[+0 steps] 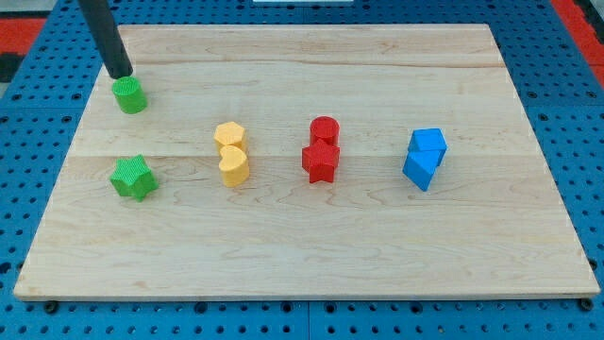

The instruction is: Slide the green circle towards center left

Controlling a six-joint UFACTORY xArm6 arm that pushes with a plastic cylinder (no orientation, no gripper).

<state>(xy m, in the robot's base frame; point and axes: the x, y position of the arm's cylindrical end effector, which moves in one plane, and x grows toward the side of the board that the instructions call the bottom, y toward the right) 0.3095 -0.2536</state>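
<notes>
Rod top is cut off; my tip (121, 74) touches the green circle (130, 95) (no fingers here). Two greens, yellows, reds, blues.

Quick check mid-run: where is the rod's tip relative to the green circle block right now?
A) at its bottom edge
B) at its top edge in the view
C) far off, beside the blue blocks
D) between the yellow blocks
B: my tip sits at the top edge of the green circle block.
</notes>
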